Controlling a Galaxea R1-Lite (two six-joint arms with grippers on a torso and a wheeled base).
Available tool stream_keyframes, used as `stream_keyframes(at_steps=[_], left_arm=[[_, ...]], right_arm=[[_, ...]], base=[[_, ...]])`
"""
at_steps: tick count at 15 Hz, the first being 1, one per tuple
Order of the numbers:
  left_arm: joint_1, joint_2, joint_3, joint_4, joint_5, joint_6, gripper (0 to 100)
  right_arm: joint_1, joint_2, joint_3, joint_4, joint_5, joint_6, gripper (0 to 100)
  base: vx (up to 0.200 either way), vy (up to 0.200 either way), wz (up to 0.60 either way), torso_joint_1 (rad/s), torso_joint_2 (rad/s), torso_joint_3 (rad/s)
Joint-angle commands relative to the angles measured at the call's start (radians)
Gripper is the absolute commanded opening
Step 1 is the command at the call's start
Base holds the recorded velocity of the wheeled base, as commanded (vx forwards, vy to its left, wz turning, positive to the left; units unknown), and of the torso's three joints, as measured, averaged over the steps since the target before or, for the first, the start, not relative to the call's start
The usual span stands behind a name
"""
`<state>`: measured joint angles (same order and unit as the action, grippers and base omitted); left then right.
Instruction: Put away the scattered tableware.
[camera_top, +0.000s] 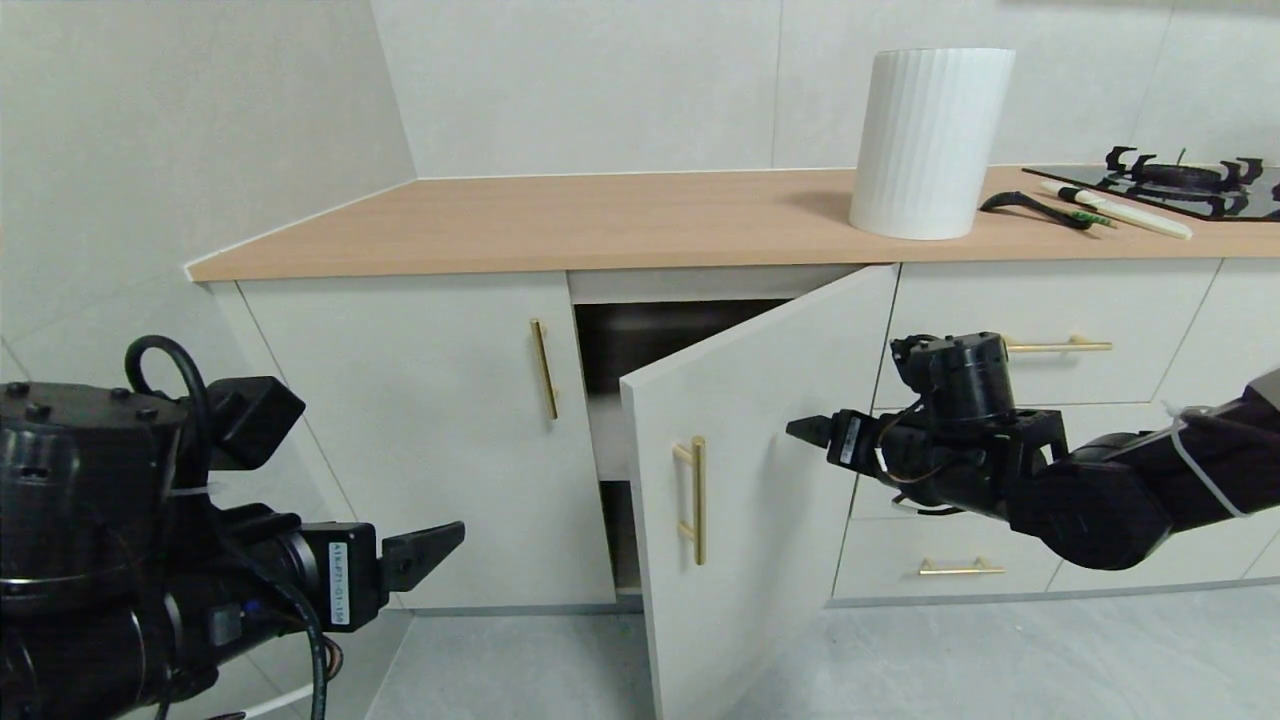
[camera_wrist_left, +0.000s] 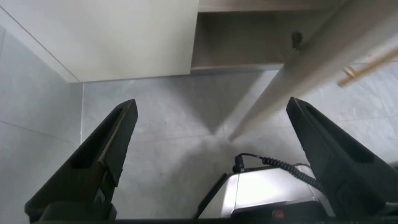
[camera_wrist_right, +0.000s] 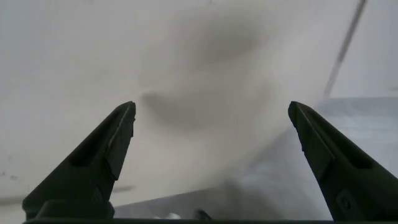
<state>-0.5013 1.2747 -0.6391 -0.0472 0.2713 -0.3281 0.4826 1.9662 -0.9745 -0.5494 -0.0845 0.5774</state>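
Head view: a light wooden countertop (camera_top: 560, 220) carries a tall white ribbed cylindrical container (camera_top: 930, 140). Just beside it, toward the black gas hob (camera_top: 1180, 180), lie the scattered items: a black curved-handled utensil (camera_top: 1035, 207) and a long cream utensil (camera_top: 1125, 213). Both are on the worktop and neither is held. Below, the white cabinet door (camera_top: 770, 420) with a vertical brass bar handle (camera_top: 694, 500) stands partly open, exposing a dark cabinet interior (camera_top: 650, 340). The right gripper (camera_top: 808, 430) sits at the door's outer face, near the handle but apart from it; contact with the panel cannot be told. The left gripper (camera_top: 440, 543) hangs low, well apart from the door. Left wrist view: the black fingers (camera_wrist_left: 112, 149) are spread wide with nothing between them, above grey floor tiles (camera_wrist_left: 174, 137). Right wrist view: the fingers (camera_wrist_right: 109, 149) are likewise spread and empty, facing a plain white panel, probably the door. Judgement: storage access is the step in hand, and no tableware is stowed yet. The next move calls for swinging the door fully clear, then raising an arm to the countertop to pinch one thin utensil by its handle.
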Motion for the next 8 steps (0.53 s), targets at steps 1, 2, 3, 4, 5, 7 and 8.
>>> stream_keyframes(at_steps=[1,2,3,4,5,7,8], left_arm=[[0.000,0.002,-0.001,-0.003,0.000,0.000,100],[0.000,0.002,-0.001,-0.003,0.000,0.000,100],[0.000,0.002,-0.001,-0.003,0.000,-0.002,100],[0.000,0.002,-0.001,-0.003,0.000,-0.002,100],[0.000,0.002,-0.001,-0.003,0.000,-0.002,100],[0.000,0.003,-0.001,-0.003,0.000,-0.002,100],[0.000,0.003,-0.001,-0.003,0.000,-0.002,100]], right_arm=[[0.004,0.036,-0.004,-0.034,-0.001,0.018,100],[0.004,0.053,-0.010,-0.061,-0.003,0.032,100],[0.004,0.060,-0.020,-0.067,-0.006,0.044,100],[0.002,0.076,-0.041,-0.075,-0.021,0.082,100],[0.002,0.091,-0.063,-0.075,-0.032,0.107,100],[-0.001,0.138,-0.119,-0.075,-0.077,0.163,100],[-0.004,0.151,-0.133,-0.075,-0.083,0.170,100]], base=[[0.000,0.000,0.00,0.000,0.00,0.000],[0.000,0.000,0.00,0.000,0.00,0.000],[0.000,0.000,0.00,0.000,0.00,0.000],[0.000,0.000,0.00,0.000,0.00,0.000],[0.000,0.000,0.00,0.000,0.00,0.000],[0.000,0.000,0.00,0.000,0.00,0.000],[0.000,0.000,0.00,0.000,0.00,0.000]])
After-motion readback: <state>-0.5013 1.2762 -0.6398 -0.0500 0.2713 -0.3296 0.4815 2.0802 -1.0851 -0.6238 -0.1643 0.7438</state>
